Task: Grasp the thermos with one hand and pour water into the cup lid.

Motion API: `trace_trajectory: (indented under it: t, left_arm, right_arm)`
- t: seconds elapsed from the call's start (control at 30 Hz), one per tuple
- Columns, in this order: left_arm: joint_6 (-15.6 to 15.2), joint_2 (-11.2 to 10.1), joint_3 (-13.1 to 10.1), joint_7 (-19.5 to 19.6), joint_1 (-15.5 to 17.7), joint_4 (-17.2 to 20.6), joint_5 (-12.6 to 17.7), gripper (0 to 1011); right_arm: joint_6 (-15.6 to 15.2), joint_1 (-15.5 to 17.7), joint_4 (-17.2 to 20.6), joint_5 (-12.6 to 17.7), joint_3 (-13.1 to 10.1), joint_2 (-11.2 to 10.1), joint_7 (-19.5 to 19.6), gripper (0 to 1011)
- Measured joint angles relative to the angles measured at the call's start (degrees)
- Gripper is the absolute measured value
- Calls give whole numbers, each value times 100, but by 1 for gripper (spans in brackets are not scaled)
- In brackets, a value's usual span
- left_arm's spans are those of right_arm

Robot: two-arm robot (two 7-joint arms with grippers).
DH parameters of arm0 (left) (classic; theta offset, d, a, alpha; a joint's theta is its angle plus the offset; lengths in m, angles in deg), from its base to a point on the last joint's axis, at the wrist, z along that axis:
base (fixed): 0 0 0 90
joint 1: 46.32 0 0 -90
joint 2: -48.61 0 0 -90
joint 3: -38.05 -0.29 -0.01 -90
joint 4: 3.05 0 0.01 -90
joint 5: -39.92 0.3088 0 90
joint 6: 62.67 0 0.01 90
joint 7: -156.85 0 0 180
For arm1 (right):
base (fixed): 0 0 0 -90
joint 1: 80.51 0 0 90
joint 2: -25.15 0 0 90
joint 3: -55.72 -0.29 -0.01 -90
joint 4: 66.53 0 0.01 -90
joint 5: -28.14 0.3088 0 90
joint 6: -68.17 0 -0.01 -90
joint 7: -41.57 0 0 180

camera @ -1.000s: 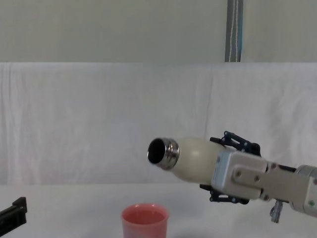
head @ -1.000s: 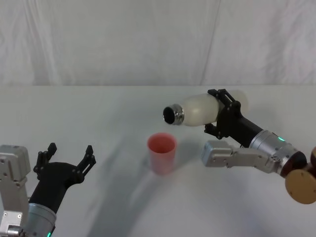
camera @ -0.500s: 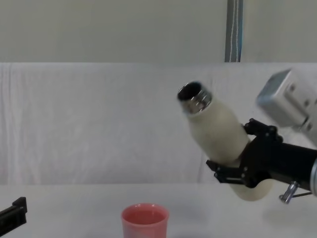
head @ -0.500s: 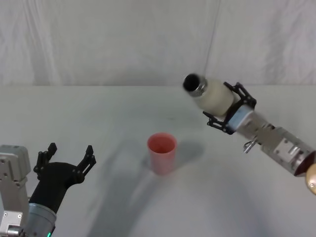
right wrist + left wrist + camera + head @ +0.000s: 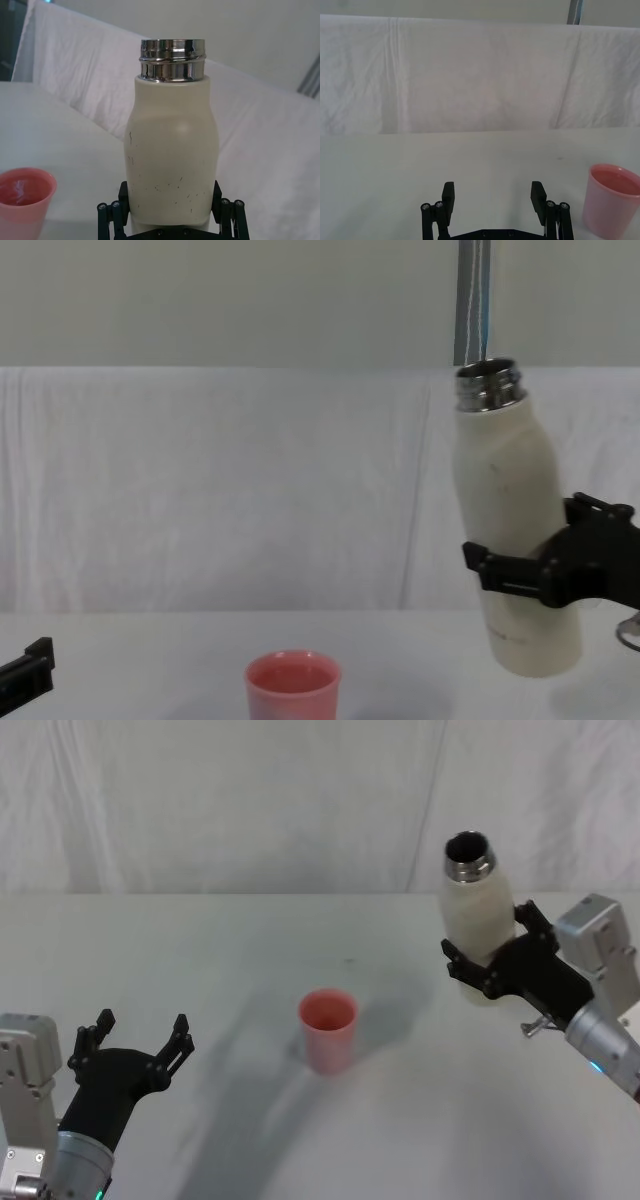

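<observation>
The right gripper [image 5: 495,970] has its jaws clamped around the lower body of the thermos [image 5: 476,925], holding it close to upright and clear of the bench [image 5: 250,940], off to the right of the cup lid and well apart from it. The cap is off, so the steel neck is wide open at the top.

That bottle looks rigid and probably has some weight in it, with a smooth matte skin that could slide in a loose grip. Holding it low keeps the neck free, though a top-heavy bottle could swing there; a firm squeeze seems wise.

The pink cup is the touchy bit: small, light plastic, easy to knock over, and it looks like there's already liquid inside.

Room isn't a problem. The bench around the cup is bare, with just the white cloth backdrop behind it. The left gripper [image 5: 130,1055] sits parked near the robot's left side, jaws spread wide on nothing, well away from the cup.
</observation>
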Motion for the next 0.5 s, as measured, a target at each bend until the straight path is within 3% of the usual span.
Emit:
trace_trajectory:
  t: [0.27, 0.5]
  left_arm:
    - [0, 0, 0, 0, 0, 0, 0, 1001]
    - [0, 0, 0, 0, 0, 0, 0, 1001]
  right_arm:
    - [-516, 492, 411, 616, -387, 22, 89, 950]
    - [-765, 822, 640, 1055, -677, 130, 282, 950]
